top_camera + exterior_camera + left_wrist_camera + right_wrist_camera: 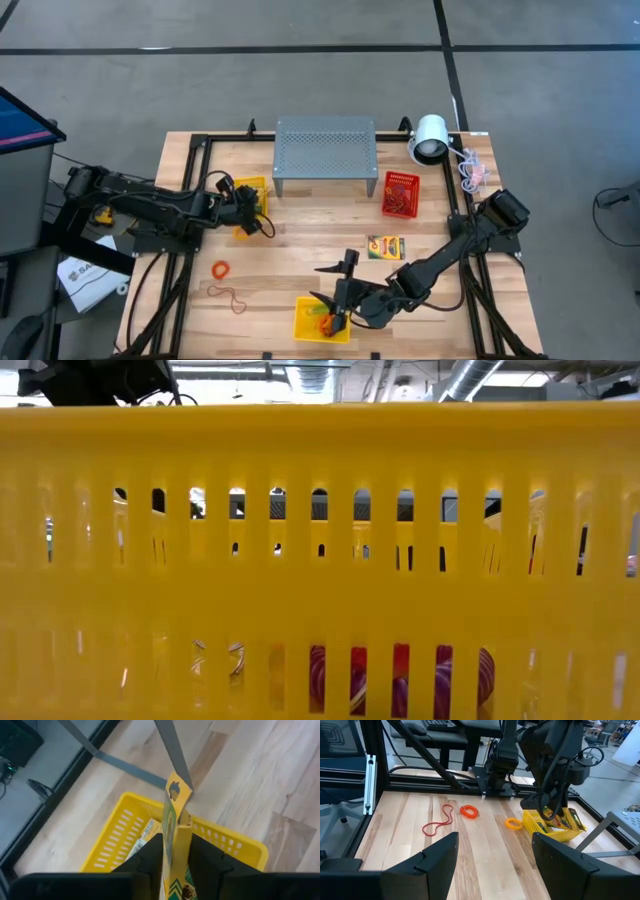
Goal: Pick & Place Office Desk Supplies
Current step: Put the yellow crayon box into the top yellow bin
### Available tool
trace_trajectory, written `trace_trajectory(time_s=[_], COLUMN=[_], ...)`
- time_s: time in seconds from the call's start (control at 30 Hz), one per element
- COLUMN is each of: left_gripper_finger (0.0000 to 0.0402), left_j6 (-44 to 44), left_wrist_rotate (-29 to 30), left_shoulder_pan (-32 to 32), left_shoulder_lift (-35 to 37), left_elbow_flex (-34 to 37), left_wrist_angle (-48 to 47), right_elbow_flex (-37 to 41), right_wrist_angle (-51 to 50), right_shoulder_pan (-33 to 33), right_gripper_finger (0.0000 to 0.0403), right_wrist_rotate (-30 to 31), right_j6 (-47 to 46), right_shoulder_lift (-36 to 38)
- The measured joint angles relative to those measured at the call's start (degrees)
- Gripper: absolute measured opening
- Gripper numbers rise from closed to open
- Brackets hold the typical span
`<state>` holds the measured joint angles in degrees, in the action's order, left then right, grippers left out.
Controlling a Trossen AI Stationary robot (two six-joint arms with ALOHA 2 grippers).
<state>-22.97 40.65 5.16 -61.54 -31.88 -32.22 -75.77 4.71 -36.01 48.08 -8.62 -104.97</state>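
1. The left gripper [262,212] is held over the yellow basket [245,186] at the left side of the table [300,225]. A crayon box [175,827] is seen between its two fingers [150,857]; it stands on edge, upright, with the hang tab at the far end.
2. The long axis of the crayon box runs straight away from the fingers, towards the basket below. The fingers lie close against both flat faces, but whether they are pinching or already letting go cannot be told.
3. The coming move is judged to be the drop into this basket, where another crayon box [142,835] already lies flat.
4. The right gripper [335,300], fingers spread and empty, hangs over the second yellow basket [322,320] at the front edge.
5. A third crayon box [386,247] lies flat on the table, nearer to the right arm.
6. An orange rubber band [220,269] and a red rubber band [230,295] lie on the wood, between the two arms.
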Motion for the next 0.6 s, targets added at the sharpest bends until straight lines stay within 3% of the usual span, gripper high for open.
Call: trace_trajectory(time_s=[0.4,0.6], left_gripper_finger=[0.0217,0.0256], left_j6=[1.2,1.4], left_wrist_rotate=[-0.6,-0.6], left_shoulder_pan=[-0.4,-0.4], left_shoulder_lift=[0.0,0.1], left_elbow_flex=[0.0,0.0], left_wrist_angle=[2.4,3.6], right_elbow_flex=[0.0,0.0], right_wrist_angle=[0.0,0.0], right_shoulder_pan=[0.0,0.0], right_gripper_finger=[0.0249,0.0249], right_wrist_rotate=[0.0,0.0], right_j6=[0.0,0.0], right_shoulder_lift=[0.0,0.0])
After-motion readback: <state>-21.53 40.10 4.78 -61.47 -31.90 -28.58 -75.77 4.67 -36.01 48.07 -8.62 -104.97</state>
